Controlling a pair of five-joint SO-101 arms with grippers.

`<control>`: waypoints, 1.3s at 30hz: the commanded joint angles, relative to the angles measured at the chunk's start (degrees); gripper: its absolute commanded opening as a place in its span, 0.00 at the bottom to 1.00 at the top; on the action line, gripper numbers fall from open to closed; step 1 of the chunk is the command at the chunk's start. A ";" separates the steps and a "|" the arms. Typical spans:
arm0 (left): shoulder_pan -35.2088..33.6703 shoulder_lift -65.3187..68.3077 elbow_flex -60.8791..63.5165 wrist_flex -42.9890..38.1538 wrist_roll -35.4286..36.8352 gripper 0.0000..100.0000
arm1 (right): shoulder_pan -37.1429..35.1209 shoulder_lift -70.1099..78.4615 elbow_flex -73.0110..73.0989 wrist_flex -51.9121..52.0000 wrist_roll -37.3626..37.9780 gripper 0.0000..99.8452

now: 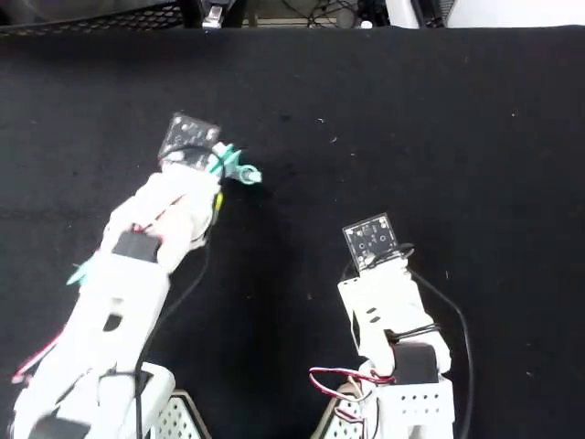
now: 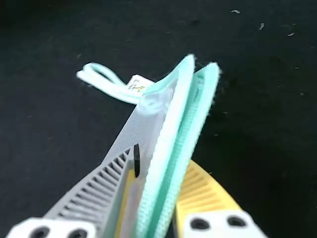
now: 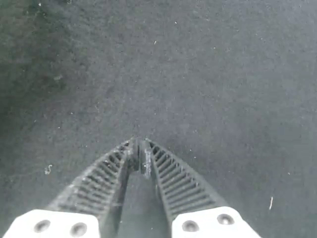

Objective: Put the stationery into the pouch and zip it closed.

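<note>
The left end effector (image 2: 161, 161) pinches a woven mint pouch (image 2: 183, 99).

Table cover (image 1: 439, 137): black cloth, matt, fine nap, pale lint specks.
Pouch (image 2: 171, 144): mint woven cloth along the zip edge, coarse weave; side panel grey, semi-translucent, faint sheen.
Loop (image 2: 101, 79) at pouch end: mint cloth cord, matt.
Tag (image 2: 134, 84) beside the loop: white; paper or cloth, cannot tell.
Left gripper (image 2: 166, 161): ribbed plastic, one side grey, one yellow, matt; white plastic bases.
Right gripper (image 3: 139, 148): ribbed dark plastic, matt.
Arms (image 1: 137, 265): white plastic, smooth.
</note>
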 commanded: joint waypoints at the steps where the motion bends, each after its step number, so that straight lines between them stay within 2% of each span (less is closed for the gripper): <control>1: 6.02 4.57 -4.62 -1.05 0.62 0.10 | -0.53 -3.30 0.04 0.26 -0.09 0.02; 7: 10.86 4.84 -5.58 9.85 0.62 0.11 | -0.53 -3.30 0.04 0.18 -0.09 0.02; 13: 10.24 -1.49 -10.15 32.62 0.62 0.10 | -0.53 -3.30 0.04 0.18 -0.09 0.02; 16: 10.77 -6.95 -12.79 39.30 1.05 0.10 | -0.53 -3.30 0.04 0.18 -0.09 0.02; 20: 10.77 -13.71 -13.85 38.33 10.02 0.11 | -0.53 -3.30 0.04 0.18 -0.09 0.02; 26: 10.24 -17.58 -10.86 31.30 18.02 0.25 | -0.53 -3.30 0.04 0.26 -0.09 0.02; 33: 10.15 -18.20 -7.96 14.59 18.81 0.25 | -0.53 -3.30 0.04 0.35 -0.09 0.02; 36: 9.80 -18.73 -8.22 14.68 18.11 0.25 | -0.53 -3.30 0.04 0.35 -0.09 0.02; 39: 7.96 -22.51 -8.92 18.73 14.86 0.25 | -0.53 -3.30 0.04 0.35 -0.09 0.02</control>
